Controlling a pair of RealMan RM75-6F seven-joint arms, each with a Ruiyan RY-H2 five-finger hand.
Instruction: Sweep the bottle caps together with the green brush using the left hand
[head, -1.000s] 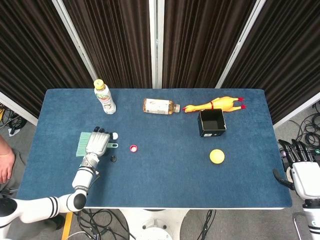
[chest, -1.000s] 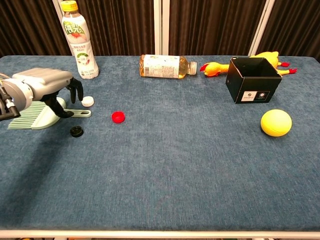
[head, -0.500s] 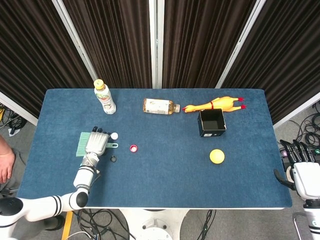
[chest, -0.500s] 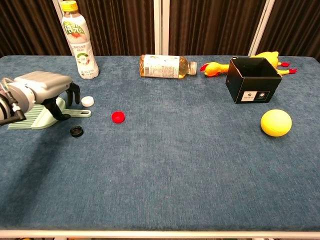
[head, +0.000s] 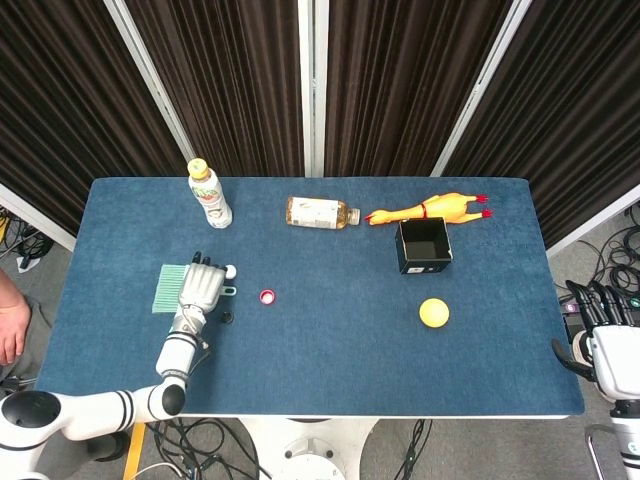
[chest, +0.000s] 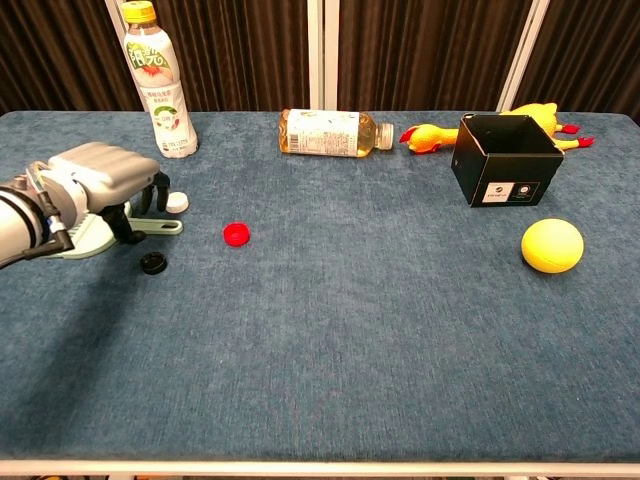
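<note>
The green brush (head: 166, 288) lies flat near the table's left edge, its handle (chest: 152, 226) pointing right. My left hand (head: 200, 287) hovers palm-down over the brush head (chest: 82, 237), its fingers (chest: 150, 192) apart and hanging down around the start of the handle; the brush still rests on the cloth. A white cap (chest: 177, 201) sits just beyond the fingertips. The black cap (chest: 152, 263) lies in front of the handle, and the red cap (chest: 236, 234) lies further right. My right hand (head: 602, 328) hangs off the table's right side, fingers spread, holding nothing.
An upright drink bottle (chest: 160, 85) stands behind the brush. A bottle lying on its side (chest: 330, 132), a rubber chicken (chest: 430, 135) and a black open box (chest: 505, 160) line the back. A yellow ball (chest: 552, 246) sits at the right.
My left hand has shifted slightly forward and right over the brush, covering more of its head. The brush and caps have not moved.
</note>
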